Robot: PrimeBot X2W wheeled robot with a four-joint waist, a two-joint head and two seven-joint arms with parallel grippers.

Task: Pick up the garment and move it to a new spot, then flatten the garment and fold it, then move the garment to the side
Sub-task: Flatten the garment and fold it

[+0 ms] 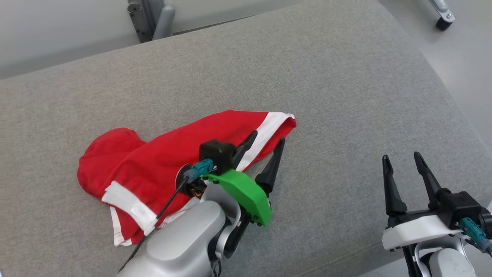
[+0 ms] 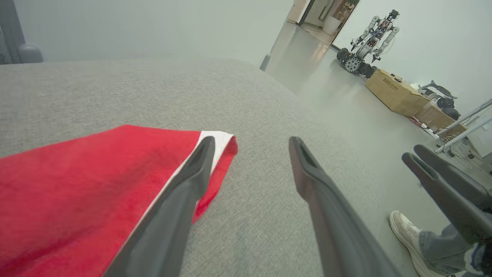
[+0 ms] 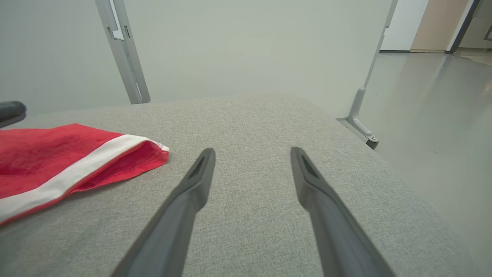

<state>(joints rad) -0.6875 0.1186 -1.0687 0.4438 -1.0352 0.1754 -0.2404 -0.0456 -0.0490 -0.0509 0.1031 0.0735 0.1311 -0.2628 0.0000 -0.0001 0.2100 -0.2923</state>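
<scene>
A red garment (image 1: 165,161) with white bands lies crumpled on the grey cushion (image 1: 315,77), left of centre. My left gripper (image 1: 268,140) hovers open over its right end, one finger above the white band, the other over bare fabric beside the hem. In the left wrist view the garment (image 2: 84,184) spreads under the left finger (image 2: 192,181), with the gripper (image 2: 251,144) open and nothing between its fingers. My right gripper (image 1: 401,158) stands open at the lower right, apart from the cloth. The right wrist view has that gripper (image 3: 251,154) open over bare cushion, the garment (image 3: 57,157) to its left.
The cushion's right edge drops to a pale floor (image 1: 461,57). A grey metal frame leg (image 1: 153,19) stands behind the cushion, and a caster (image 1: 444,19) at the top right. In the left wrist view a person's shoe (image 2: 407,231), cardboard boxes (image 2: 396,92) and another robot (image 2: 369,42) are on the floor.
</scene>
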